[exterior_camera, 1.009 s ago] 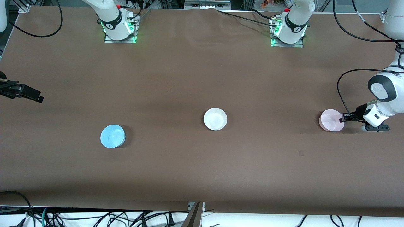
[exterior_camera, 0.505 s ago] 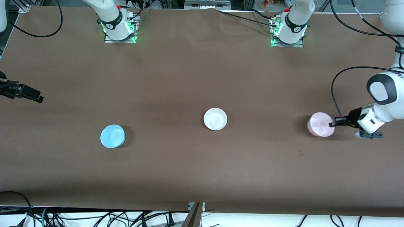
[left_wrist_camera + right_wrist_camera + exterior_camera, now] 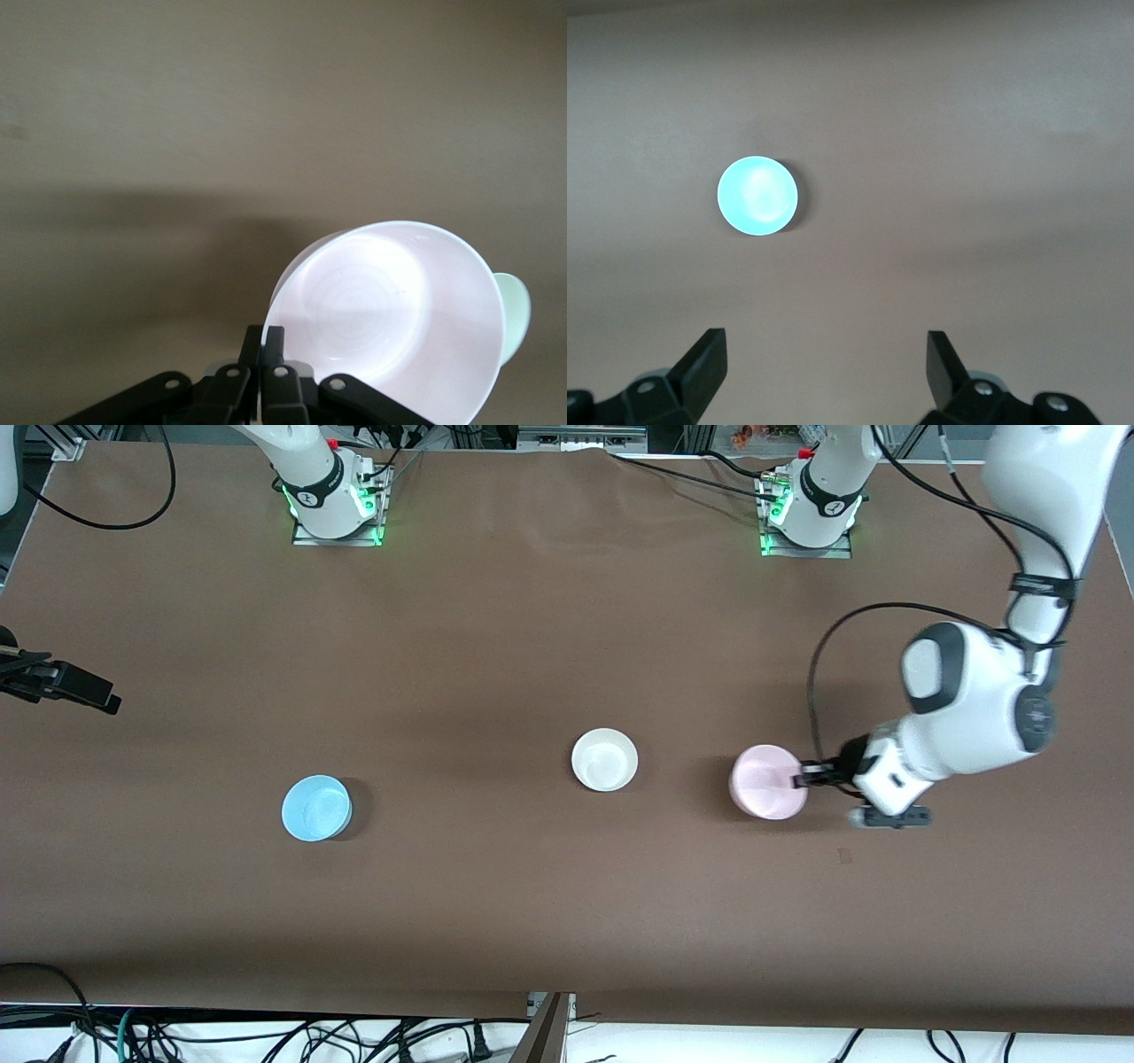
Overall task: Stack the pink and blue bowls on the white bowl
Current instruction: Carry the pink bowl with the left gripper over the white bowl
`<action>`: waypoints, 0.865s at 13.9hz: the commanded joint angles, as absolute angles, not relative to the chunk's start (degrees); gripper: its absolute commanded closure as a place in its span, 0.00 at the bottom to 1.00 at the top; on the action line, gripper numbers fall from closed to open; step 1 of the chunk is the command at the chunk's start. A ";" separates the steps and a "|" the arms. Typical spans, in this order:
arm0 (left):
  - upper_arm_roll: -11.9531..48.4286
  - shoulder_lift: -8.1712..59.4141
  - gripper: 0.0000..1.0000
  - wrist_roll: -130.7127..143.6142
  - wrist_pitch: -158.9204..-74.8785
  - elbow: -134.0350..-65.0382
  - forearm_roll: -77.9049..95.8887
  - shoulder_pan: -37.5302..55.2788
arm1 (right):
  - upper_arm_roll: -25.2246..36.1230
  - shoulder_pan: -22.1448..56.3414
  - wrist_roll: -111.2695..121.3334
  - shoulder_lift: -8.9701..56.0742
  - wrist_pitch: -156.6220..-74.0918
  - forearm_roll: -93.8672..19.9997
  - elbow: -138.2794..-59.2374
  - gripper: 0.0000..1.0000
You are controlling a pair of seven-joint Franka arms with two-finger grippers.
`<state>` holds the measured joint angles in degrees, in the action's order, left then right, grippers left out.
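Note:
My left gripper [image 3: 802, 779] is shut on the rim of the pale pink bowl [image 3: 764, 781] and holds it tilted well above the table, beside the white bowl [image 3: 604, 759] toward the left arm's end. In the left wrist view the fingers [image 3: 264, 335] pinch the pink bowl's [image 3: 390, 310] wall. The sky blue bowl [image 3: 316, 808] stands upright toward the right arm's end, a little nearer the front camera than the white bowl. My right gripper [image 3: 97, 695] waits open and empty at the right arm's end of the table; its wrist view shows the blue bowl [image 3: 757, 196] below its spread fingers [image 3: 709, 359].
The two arm bases [image 3: 335, 500] [image 3: 811, 509] stand along the table edge farthest from the front camera. A black cable [image 3: 819, 682] loops from the left arm's wrist. The brown table cover [image 3: 532, 646] bears only the three bowls.
My left gripper has carried the pink bowl from the left arm's end of the table toward the white bowl. The right arm, the white bowl and the blue bowl have not moved.

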<state>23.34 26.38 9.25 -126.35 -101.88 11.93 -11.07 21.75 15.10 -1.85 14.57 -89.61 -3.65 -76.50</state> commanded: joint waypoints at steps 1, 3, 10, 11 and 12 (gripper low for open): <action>22.50 27.50 1.00 22.54 -126.04 -97.75 4.86 -3.54 | 21.62 14.94 -1.58 14.50 -89.12 -4.31 -76.11 0.01; 22.41 29.35 1.00 27.84 -126.12 -95.98 4.13 1.03 | 21.62 15.12 -1.67 14.59 -89.12 -4.31 -76.11 0.01; 21.27 33.22 1.00 35.07 -132.71 -96.76 3.96 11.07 | 21.62 14.85 -1.49 14.50 -89.12 -4.31 -76.11 0.01; 21.44 32.96 1.00 35.07 -133.32 -97.55 3.96 11.34 | 21.62 14.94 -1.58 14.50 -89.12 -4.22 -76.11 0.01; 21.45 32.70 1.00 35.16 -133.59 -98.52 3.87 11.51 | 21.62 14.85 -1.50 14.50 -89.12 -4.22 -76.11 0.01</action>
